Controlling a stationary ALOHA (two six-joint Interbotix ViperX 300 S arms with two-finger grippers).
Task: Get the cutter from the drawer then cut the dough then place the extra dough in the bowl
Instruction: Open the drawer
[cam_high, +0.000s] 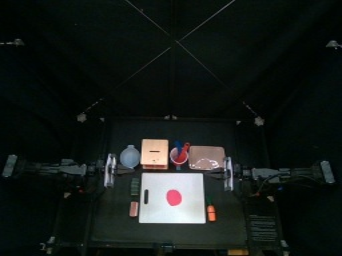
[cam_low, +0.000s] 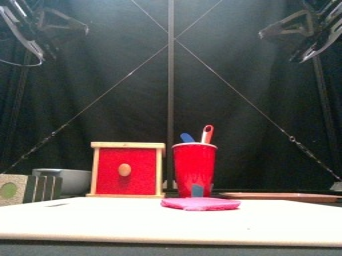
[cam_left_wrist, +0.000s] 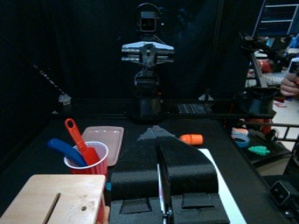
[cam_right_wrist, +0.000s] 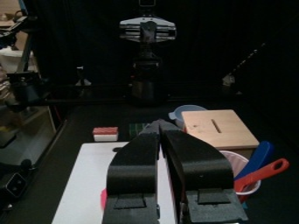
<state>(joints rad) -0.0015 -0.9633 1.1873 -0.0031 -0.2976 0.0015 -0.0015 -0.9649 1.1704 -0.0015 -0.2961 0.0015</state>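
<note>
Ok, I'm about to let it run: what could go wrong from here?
The red cup stands close beside the wooden box, so an arm reaching for the shut drawer might tip it. The drawer faces the white board lying close in front; pulled far, it may nudge the board or the dough.

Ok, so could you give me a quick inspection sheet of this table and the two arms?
Surface: black table, with a white cutting board at its front middle.
Job's things: red dough disc on the board; wooden box with its red drawer front closed; blue-grey bowl left of the box; cutter not seen.
Clutter: red cup holding toy knives; pink tray; left toy and right toy beside the board.
Grippers: left end effector and right end effector shut, holding nothing.
Cables: wires seen along the right arm.
Surroundings: black curtain.
</note>
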